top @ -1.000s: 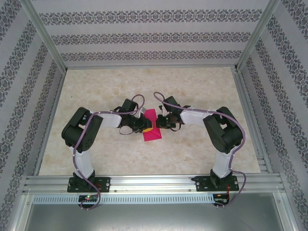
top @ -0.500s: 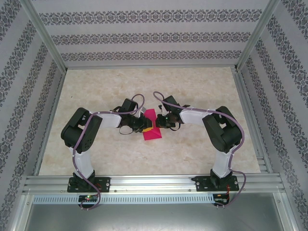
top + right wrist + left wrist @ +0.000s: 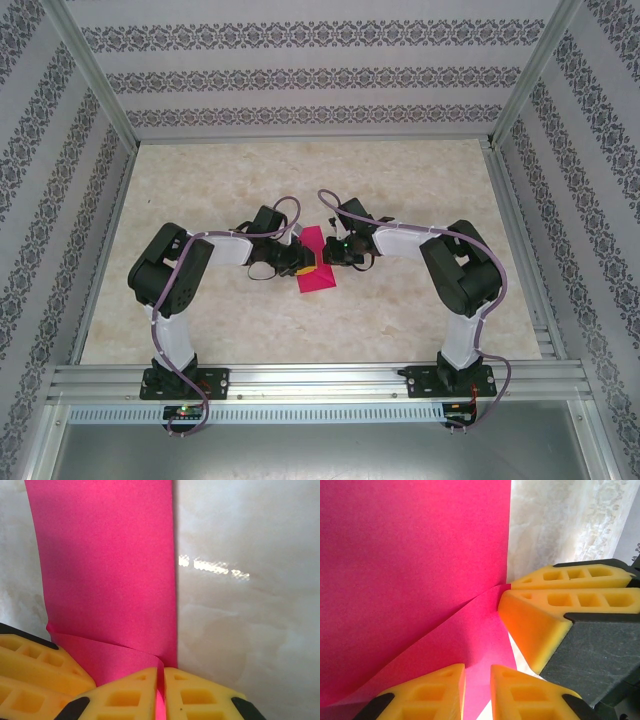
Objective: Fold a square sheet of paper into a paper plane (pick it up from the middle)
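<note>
on the table (image 3: 420, 180), right pincer (image 3: 161, 672) clamped on the square sheet of paper (image 3: 110, 570), left pincer (image 3: 477, 675) narrowly apart

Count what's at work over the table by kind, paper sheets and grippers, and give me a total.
Paper, pink: 1
Grippers, yellow-fingered: 2 (left gripper, right gripper)
Total: 3
</note>
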Tool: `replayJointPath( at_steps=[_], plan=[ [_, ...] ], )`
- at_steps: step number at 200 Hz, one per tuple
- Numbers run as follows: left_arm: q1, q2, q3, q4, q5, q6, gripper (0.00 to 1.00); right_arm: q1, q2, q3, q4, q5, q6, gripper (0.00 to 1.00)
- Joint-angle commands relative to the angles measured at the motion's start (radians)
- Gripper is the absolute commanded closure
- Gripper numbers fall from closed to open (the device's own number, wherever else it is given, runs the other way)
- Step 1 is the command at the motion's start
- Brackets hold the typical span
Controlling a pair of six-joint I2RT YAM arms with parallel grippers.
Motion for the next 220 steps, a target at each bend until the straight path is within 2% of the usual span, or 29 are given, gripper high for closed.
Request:
replayJointPath(
  at_steps=[1, 108, 148, 165, 190, 220],
  plan=[
    [-0.014, 0.024, 0.022, -0.034, -0.023, 0.029, 0.79, 0.006, 0.019, 0.019, -0.003, 0.025, -0.012, 0.87],
    [-0.031, 0.043, 0.054, -0.134, -0.083, 0.060, 0.81, 0.006, -0.016, 0.013, -0.016, 0.044, 0.014, 0.86],
    [-0.034, 0.051, 0.063, -0.196, -0.123, 0.073, 0.83, 0.001, -0.105, -0.007, -0.036, 0.067, 0.058, 0.76],
    [-0.036, 0.047, 0.066, -0.237, -0.152, 0.072, 0.83, 0.002, -0.165, -0.052, -0.001, 0.047, 0.101, 0.74],
    [-0.042, 0.041, 0.075, -0.282, -0.191, 0.076, 0.84, 0.032, -0.224, -0.110, 0.024, 0.025, 0.137, 0.75],
    [-0.045, 0.041, 0.081, -0.283, -0.196, 0.075, 0.84, 0.084, -0.231, -0.136, 0.016, 0.009, 0.152, 0.82]
  ],
)
